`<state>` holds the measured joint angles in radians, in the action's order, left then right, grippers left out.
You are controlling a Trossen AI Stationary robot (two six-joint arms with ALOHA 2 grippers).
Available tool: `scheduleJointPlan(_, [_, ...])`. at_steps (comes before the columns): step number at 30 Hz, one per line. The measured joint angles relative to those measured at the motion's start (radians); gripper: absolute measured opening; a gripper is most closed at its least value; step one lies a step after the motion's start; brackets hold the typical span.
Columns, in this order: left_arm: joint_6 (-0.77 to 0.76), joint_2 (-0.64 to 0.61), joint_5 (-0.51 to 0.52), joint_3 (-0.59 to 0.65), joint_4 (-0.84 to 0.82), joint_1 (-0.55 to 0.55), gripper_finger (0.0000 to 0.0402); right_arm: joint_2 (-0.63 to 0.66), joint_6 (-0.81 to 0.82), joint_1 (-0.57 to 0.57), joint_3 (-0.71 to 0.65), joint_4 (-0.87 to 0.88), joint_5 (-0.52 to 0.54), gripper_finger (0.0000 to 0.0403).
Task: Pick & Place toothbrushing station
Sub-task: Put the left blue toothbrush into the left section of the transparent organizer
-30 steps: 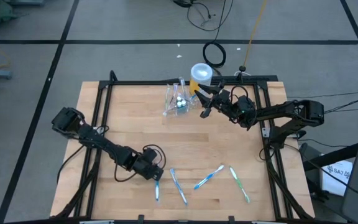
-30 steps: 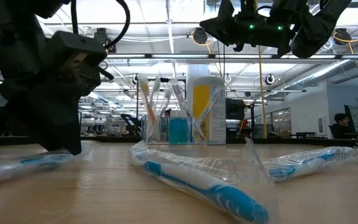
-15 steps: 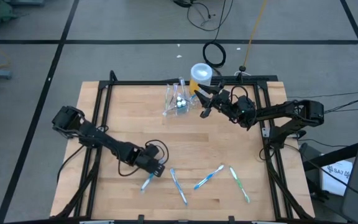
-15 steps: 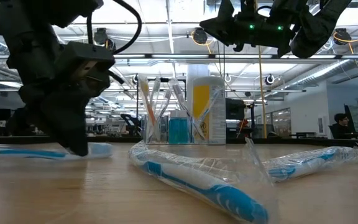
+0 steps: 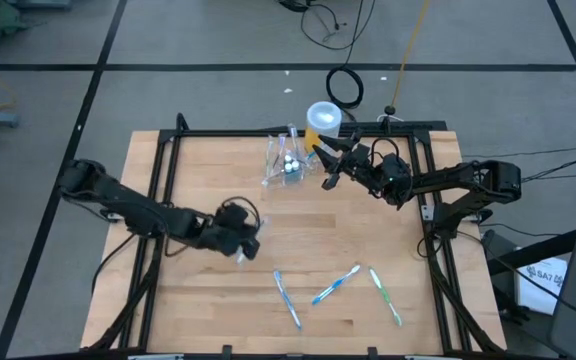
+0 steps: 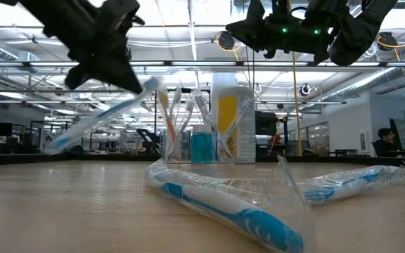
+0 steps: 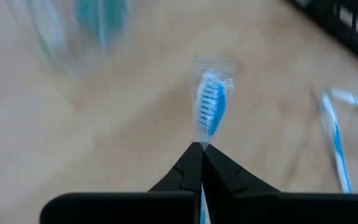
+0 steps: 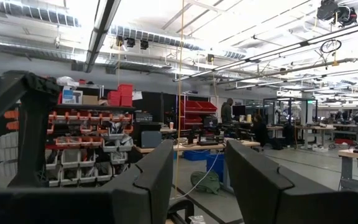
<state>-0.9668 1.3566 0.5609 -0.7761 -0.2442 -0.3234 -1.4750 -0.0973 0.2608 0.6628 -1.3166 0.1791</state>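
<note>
My left gripper (image 5: 246,246) hangs over the table's middle left, shut on a wrapped blue toothbrush (image 6: 97,116). The toothbrushing station, a clear cup (image 5: 286,165) with several brushes standing in it, rests on its base at the far middle, also seen in the low view (image 6: 192,144). My right gripper (image 5: 329,168) stays raised just right of the cup, open, with nothing between its fingers (image 8: 201,155). Three wrapped toothbrushes lie flat near the front edge (image 5: 286,298), (image 5: 336,285), (image 5: 385,295). My left gripper pinches the wrapped toothbrush between its two shut fingers just behind the bristle head (image 7: 202,144). The head (image 7: 211,109) sticks out past the fingertips. The fingers slant downward. The brush is clear of the table and tilted, its handle end (image 6: 55,144) sloping down.
A yellow container with a white-blue lid (image 5: 323,118) stands just behind the cup at the far edge. A black frame rail (image 5: 268,133) runs around the wooden tabletop. Bare wood lies between my left gripper and the cup.
My left gripper has taken hold of the toothbrush that lay near the front left, risen with it and gone toward the far edge, turning as it went. The brush, flat on the table before, is now lifted clear and tilted.
</note>
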Motion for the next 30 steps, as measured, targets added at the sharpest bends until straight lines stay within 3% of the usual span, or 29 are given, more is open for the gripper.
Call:
scheduleJointPlan(5, [0.229,-0.063,0.121,-0.001,0.091,0.08,0.0005,0.0,0.0,0.0,0.0,0.008,0.0,0.0139])
scheduleJointPlan(11, [0.562,-0.083,0.131,-0.002,0.326,0.197,0.0005,0.0,0.0,0.0,0.0,0.046,-0.001,0.0139])
scheduleJointPlan(20, [0.887,-0.083,-0.008,-0.002,0.643,0.32,0.0003,0.0,-0.029,0.0,0.0,0.148,-0.001,0.0139])
scheduleJointPlan(25, [1.032,-0.083,-0.019,-0.003,0.78,0.385,0.0007,0.0,-0.016,0.0,0.0,0.197,-0.001,0.0139])
scheduleJointPlan(30, [1.091,-0.083,-0.02,-0.003,0.813,0.463,0.0004,0.0,-0.015,0.0,0.0,0.266,-0.002,0.0139])
